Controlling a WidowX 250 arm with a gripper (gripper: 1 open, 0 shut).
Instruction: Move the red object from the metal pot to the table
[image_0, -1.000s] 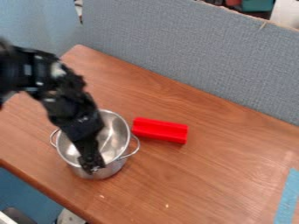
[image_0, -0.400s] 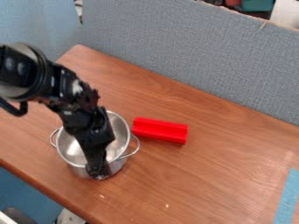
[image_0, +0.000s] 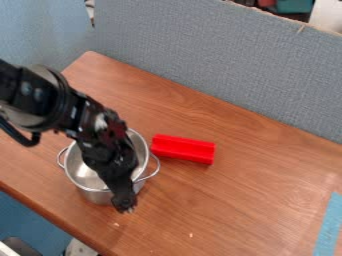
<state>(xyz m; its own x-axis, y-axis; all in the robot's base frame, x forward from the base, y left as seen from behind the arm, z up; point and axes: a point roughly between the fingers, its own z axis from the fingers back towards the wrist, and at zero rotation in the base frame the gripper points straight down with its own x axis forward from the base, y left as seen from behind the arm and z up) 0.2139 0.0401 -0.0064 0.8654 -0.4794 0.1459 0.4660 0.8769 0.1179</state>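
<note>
Brown wooden table (image_0: 254, 200) under us, grey-blue wall panel (image_0: 214, 50) behind.
Nearest us, our gripper (image_0: 124, 203) points down at the front rim of the metal pot (image_0: 86, 172), jaws spread and grasping nothing. Just right of the pot, apart from it, the red object (image_0: 183, 150) lies flat on the wood.

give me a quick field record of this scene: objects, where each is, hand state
red object: lying flat on the table, right of the pot, apart from it
metal pot: upright near the table's front edge, no lid
table: brown wood
hand: open, pointing down at the pot's front right rim, holding nothing
task status: red object already out of the pot
</note>
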